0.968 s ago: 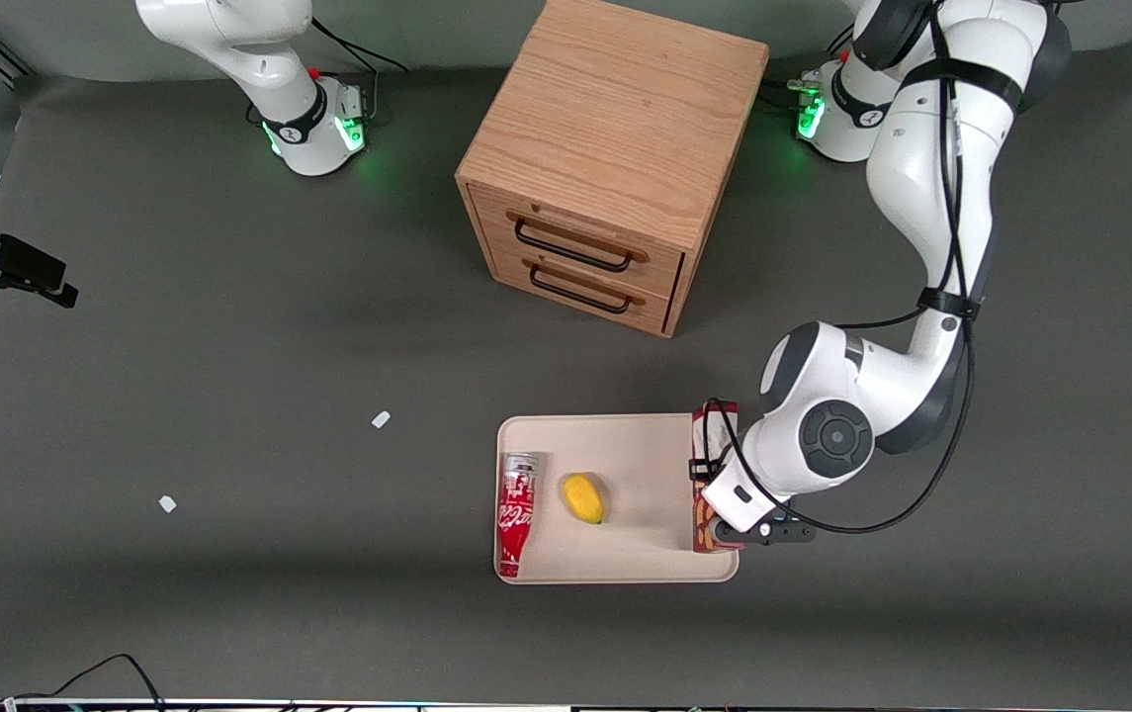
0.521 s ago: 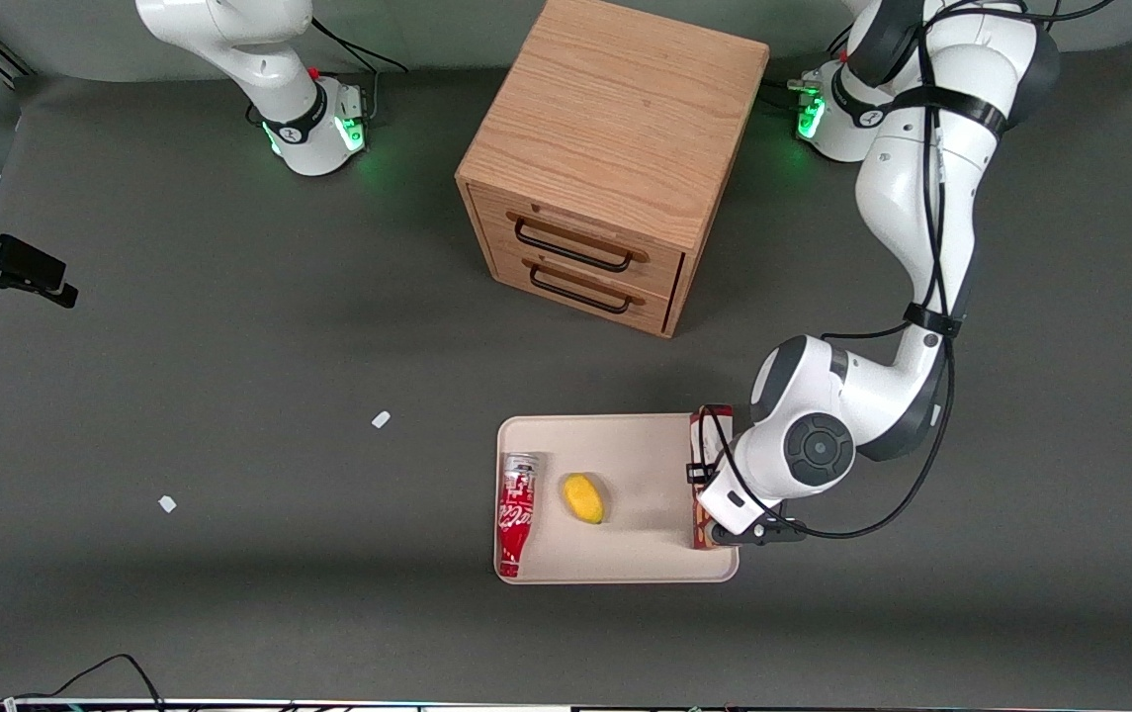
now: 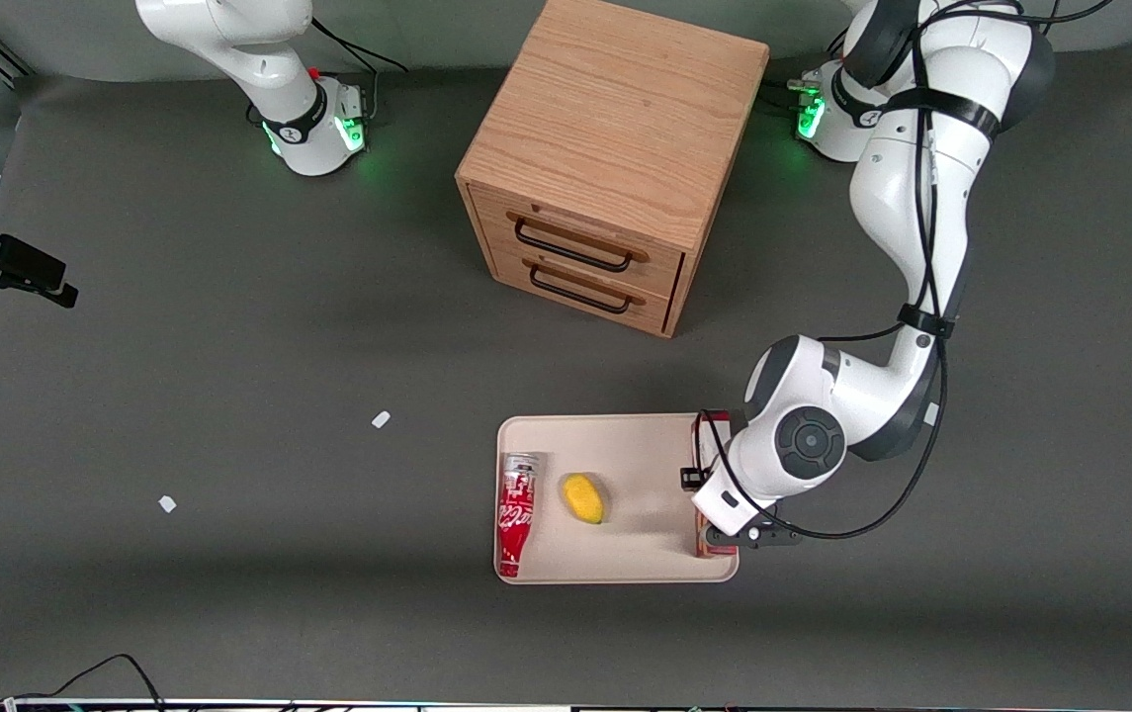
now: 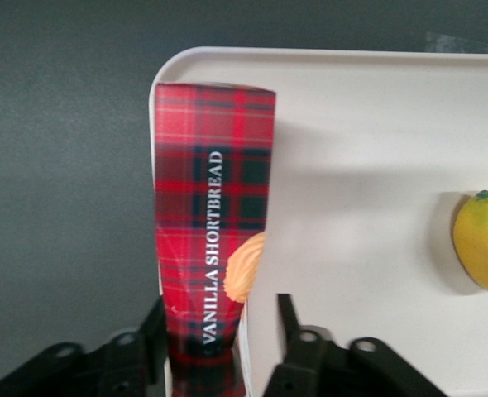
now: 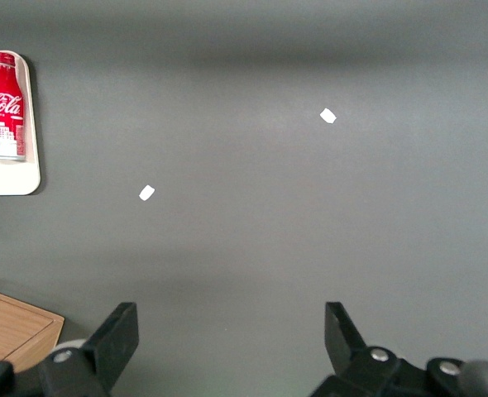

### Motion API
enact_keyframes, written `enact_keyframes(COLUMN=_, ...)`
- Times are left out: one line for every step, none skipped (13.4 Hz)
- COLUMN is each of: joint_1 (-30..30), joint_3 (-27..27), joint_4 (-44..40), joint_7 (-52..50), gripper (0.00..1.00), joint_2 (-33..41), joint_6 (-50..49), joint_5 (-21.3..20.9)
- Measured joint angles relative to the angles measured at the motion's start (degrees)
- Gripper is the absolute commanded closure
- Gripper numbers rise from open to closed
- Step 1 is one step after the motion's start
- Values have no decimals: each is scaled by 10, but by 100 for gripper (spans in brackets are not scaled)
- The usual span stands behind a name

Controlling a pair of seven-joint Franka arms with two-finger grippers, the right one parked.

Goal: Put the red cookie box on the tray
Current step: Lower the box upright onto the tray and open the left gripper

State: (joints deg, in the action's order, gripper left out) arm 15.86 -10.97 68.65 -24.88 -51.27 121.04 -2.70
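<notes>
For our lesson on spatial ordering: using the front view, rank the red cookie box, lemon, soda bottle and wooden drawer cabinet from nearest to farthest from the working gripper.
1. Red cookie box, between the gripper fingers, at the tray edge.
2. Lemon, mid-tray.
3. Soda bottle, tray's parked-arm end.
4. Wooden drawer cabinet, off the tray.

A dark grey table (image 3: pixel 229 326) was seen under even light; a wooden drawer cabinet (image 3: pixel 615 158) was set on it, with both drawers shut

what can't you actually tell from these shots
- Left wrist view: the tool, poised over the cookie box, hides the box's near end, so it is unclear whether the box sits fully inside the tray.
- Front view: the arm covers most of the box.
- Left wrist view: the picture edge cuts off the lemon.
</notes>
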Motion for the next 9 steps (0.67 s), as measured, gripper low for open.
enact_keyframes(joint_1=1, joint_3=0, joint_4=-1, joint_7=0, gripper=0, joint_2=1, joint_6=0, joint_5=0)
enact_keyframes(joint_1=1, joint_3=0, joint_4=-2, joint_7=0, gripper=0, joint_2=2, joint_6=0, joint_5=0)
enact_keyframes(joint_1=2, joint_3=0, joint_4=-3, joint_7=-1, gripper=0, joint_2=4, joint_6=0, joint_5=0)
enact_keyframes(joint_1=3, joint_3=0, joint_4=-3, joint_7=-1, gripper=0, joint_2=6, joint_6=0, joint_5=0)
enact_keyframes(joint_1=3, joint_3=0, joint_4=-4, joint_7=-1, gripper=0, joint_2=11, joint_6=0, joint_5=0)
enact_keyframes(joint_1=3, joint_3=1, joint_4=-4, joint_7=-2, gripper=0, joint_2=17, joint_6=0, joint_5=0)
enact_keyframes(joint_1=3, joint_3=2, joint_4=-3, joint_7=-3, gripper=0, joint_2=26, joint_6=-1, joint_5=0)
enact_keyframes(joint_1=1, joint_3=3, joint_4=-2, joint_7=-4, gripper=0, joint_2=36, joint_6=-3, joint_5=0)
enact_keyframes(joint_1=-2, joint_3=4, joint_4=-1, joint_7=-5, gripper=0, joint_2=50, joint_6=-8, joint_5=1)
